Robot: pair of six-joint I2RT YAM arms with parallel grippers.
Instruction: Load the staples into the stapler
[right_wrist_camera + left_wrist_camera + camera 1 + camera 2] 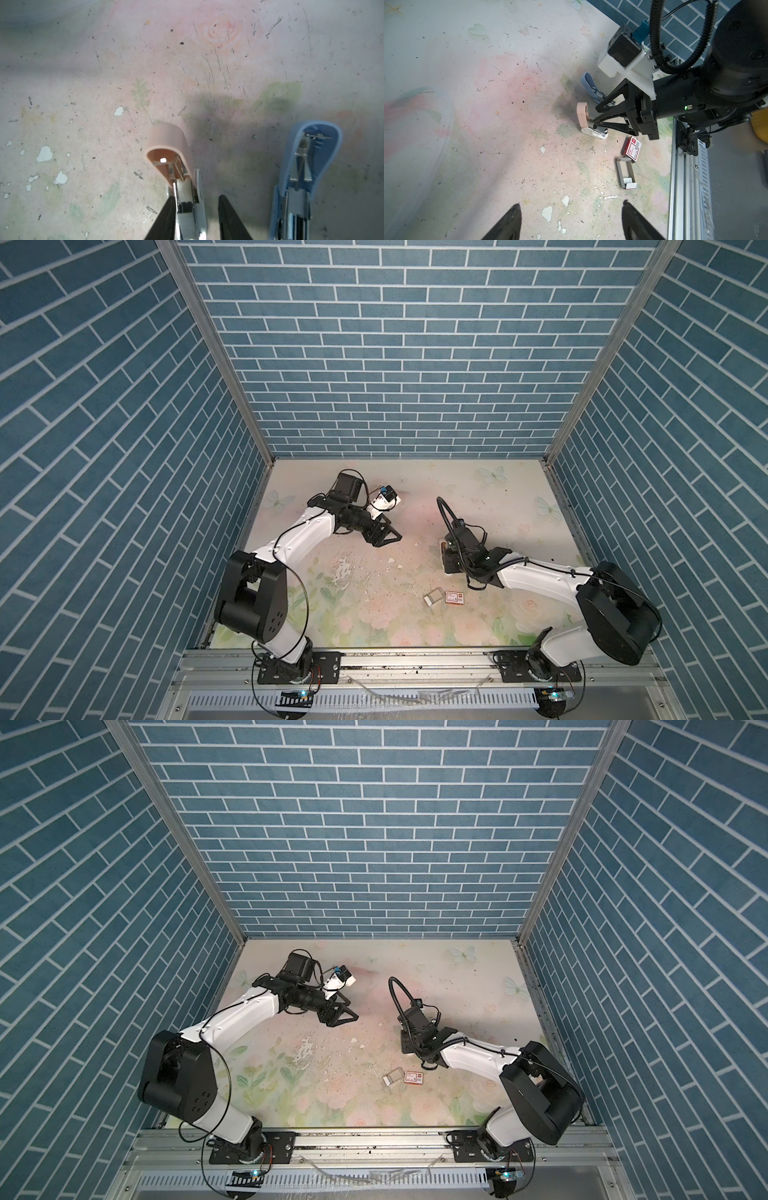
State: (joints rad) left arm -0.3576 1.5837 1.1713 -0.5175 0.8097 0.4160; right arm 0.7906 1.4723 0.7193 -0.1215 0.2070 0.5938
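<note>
Top views: the red-and-white staple box (pixel 454 596) and grey tray (pixel 432 597) were seen side by side near the table's front, close to the right arm. The left gripper (pixel 386 536) was spread, empty.

Left wrist: silvery staples (pixel 629 180) were noted at one end of the tray. The right gripper (pixel 595 116) was set at the opened pink stapler (pixel 582 114), with a blue stapler (pixel 588 82) beyond.

Right wrist: the stapler's base was straddled by partly parted jaws; a grip could not be confirmed.
</note>
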